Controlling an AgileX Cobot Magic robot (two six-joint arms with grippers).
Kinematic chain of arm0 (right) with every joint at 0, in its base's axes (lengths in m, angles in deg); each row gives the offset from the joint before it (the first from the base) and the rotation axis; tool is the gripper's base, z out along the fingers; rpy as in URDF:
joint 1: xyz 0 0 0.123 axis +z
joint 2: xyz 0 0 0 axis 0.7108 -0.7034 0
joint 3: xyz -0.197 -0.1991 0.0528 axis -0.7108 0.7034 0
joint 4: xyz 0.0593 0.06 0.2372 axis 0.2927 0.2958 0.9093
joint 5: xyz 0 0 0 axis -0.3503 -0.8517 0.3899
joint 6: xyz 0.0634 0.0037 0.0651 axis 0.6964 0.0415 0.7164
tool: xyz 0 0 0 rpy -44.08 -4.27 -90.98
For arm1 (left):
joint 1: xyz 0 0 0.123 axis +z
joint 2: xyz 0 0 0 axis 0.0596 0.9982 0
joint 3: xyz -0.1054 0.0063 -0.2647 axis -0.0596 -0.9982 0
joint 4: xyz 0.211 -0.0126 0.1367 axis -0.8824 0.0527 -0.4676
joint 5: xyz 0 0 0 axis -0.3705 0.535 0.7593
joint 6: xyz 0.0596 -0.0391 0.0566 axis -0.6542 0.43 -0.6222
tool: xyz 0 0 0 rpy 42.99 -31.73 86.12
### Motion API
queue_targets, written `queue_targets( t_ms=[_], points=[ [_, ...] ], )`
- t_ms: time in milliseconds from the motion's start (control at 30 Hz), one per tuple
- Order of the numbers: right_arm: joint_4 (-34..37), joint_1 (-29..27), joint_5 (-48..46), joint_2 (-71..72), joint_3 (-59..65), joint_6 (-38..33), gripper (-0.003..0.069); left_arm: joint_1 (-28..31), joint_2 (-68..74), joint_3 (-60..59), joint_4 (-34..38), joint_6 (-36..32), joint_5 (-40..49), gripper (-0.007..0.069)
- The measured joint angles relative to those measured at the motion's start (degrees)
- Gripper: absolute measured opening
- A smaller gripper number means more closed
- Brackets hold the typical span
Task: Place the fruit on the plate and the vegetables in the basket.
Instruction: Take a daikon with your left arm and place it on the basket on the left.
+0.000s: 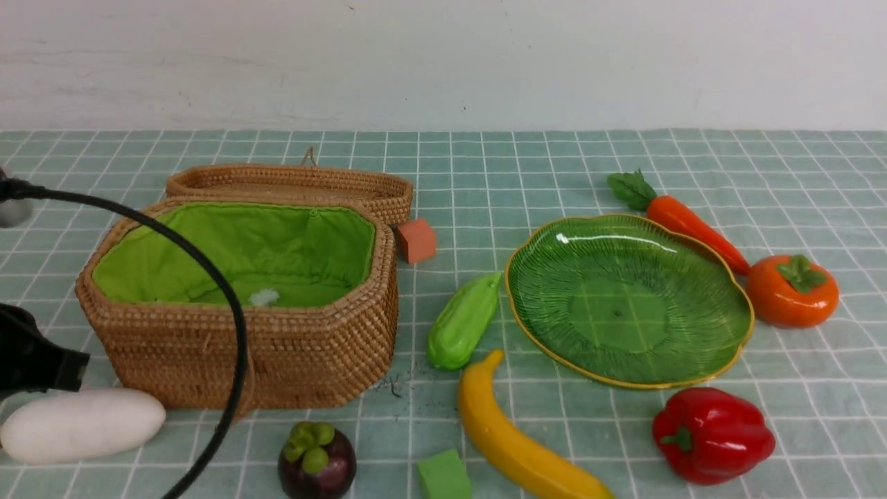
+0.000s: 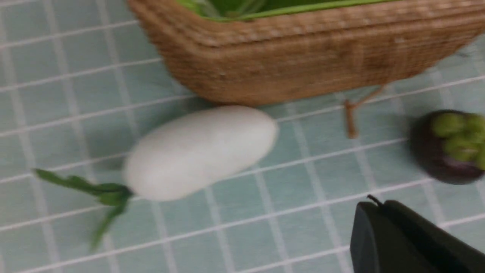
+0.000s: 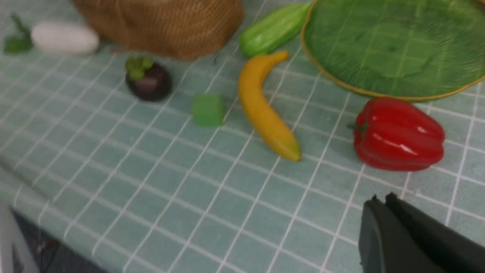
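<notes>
The carrot [image 1: 686, 222] and the persimmon [image 1: 790, 291] are shown in the front view only, just beside the far-right rim of the plate [image 1: 627, 298]. The orange cube [image 1: 416, 240] is likewise seen only there, just right of the basket [image 1: 277, 346] and its flat lid [image 1: 291, 181]. The green leaves [image 2: 94, 189] of the radish [image 1: 80, 424] are seen in the wrist views alone.

The left fingers [image 2: 379, 235] are caught by the front camera too, the right fingers [image 3: 386, 235] only by their wrist camera. Both pairs are pressed together above the counter [image 1: 485, 173].

All 3 fruits and 4 vegetables lie on the counter. The white radish is found near left, beside the basket. The dark mangosteen [image 1: 317, 461] and a green cube [image 1: 443, 477] are set at the near edge. The yellow banana [image 1: 513, 443] and bumpy gourd [image 1: 461, 322] are placed between basket and plate. The glossy red pepper [image 1: 714, 433] is placed near right of the ribbed, gold-rimmed plate.
</notes>
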Motion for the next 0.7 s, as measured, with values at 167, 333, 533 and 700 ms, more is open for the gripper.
queue_targets(
  t_ms=[167, 333, 533, 700],
  points=[
    [0.04, 3.20, -2.45, -2.16, -3.80, -4.12, -0.0001, 2.86, 6.88, 2.80, -5.37, -3.14, 2.95, -0.0013],
    [1.31, 3.98, -3.35, -2.22, -5.08, -8.23, 0.0000, 8.81, 9.99, 3.32, 5.83, -27.08, 7.45, -0.0013],
    [1.98, 4.27, -5.61, -2.22, -5.13, -12.44, 0.0000, 9.05, 14.31, 3.46, 7.29, -42.94, 8.37, 0.0008],
    [2.18, 4.27, -5.79, -2.22, -5.13, -13.88, 0.0002, 9.05, 19.46, 3.46, 0.60, -39.79, 7.40, 0.0167]
  ],
)
